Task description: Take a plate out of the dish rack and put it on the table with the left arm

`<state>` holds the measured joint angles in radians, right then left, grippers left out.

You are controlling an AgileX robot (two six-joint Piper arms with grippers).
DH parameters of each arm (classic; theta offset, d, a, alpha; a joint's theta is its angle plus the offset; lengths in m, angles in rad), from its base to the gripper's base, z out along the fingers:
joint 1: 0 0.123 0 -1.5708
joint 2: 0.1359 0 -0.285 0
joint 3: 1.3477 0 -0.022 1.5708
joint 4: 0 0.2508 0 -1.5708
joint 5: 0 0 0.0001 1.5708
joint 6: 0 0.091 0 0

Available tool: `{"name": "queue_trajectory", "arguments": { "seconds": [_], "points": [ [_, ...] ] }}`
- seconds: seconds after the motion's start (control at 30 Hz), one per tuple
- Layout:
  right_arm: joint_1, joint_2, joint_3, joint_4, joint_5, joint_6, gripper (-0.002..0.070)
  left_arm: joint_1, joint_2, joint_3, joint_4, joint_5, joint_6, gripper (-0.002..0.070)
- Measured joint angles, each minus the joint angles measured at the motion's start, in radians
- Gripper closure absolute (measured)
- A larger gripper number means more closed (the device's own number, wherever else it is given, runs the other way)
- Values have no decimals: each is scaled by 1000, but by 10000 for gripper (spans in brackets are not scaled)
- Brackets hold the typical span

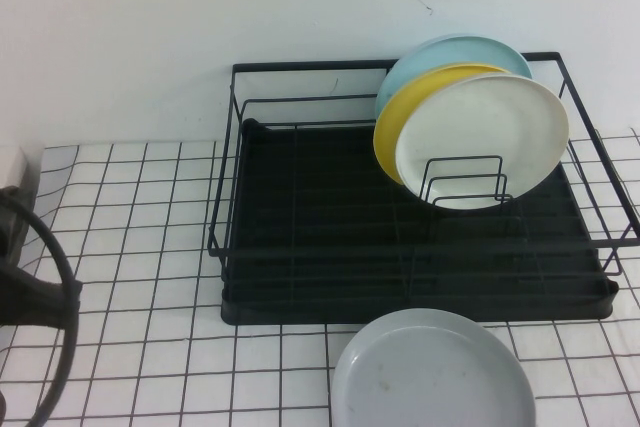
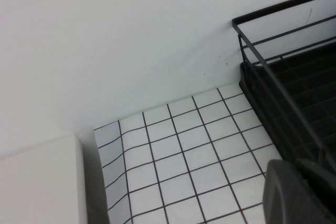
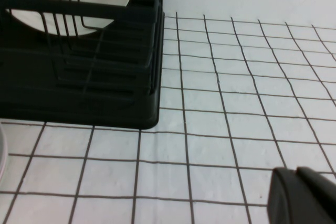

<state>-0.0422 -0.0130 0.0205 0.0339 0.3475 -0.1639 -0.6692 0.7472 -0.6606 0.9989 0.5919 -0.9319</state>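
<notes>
The grey plate [image 1: 433, 372] lies flat on the white grid table [image 1: 130, 247], just in front of the black dish rack [image 1: 300, 237]. A sliver of the plate shows in the right wrist view [image 3: 1, 153]. The left arm [image 1: 35, 292] is at the table's far left, away from the plate and the rack. The left gripper [image 2: 296, 167] hangs over the table well to the left of the rack, shut and empty. The right gripper [image 3: 296, 174] is over bare table to the right of the rack [image 3: 79, 87], shut and empty; it is out of the high view.
A white plate [image 1: 480, 137], a yellow plate [image 1: 395, 127] and a light blue plate [image 1: 440, 52] stand upright in the rack's right half. A white wall runs behind. A white box [image 1: 12, 172] sits at the far left edge.
</notes>
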Motion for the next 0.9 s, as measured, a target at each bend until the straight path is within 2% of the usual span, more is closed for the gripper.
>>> {"name": "queue_trajectory", "arguments": {
  "seconds": [0.13,0.27,0.37,0.5,0.57,0.73,0.9],
  "points": [
    [0,0,0,0,0,0,679,0,-22,0,-27,30,32,677],
    [0,0,0,0,0,0,679,20,-117,2,-172,53,68,677],
    [0,0,0,0,0,0,679,78,-220,17,-276,56,144,677],
    [0,0,0,0,0,0,679,219,-366,87,-462,52,321,677],
    [0,0,0,0,0,0,679,307,-434,150,-579,20,458,677],
    [0,0,0,0,0,0,679,495,-582,353,-875,-175,792,677],
    [0,0,0,0,0,0,679,559,-686,528,-919,-260,815,677]
  ]
}}
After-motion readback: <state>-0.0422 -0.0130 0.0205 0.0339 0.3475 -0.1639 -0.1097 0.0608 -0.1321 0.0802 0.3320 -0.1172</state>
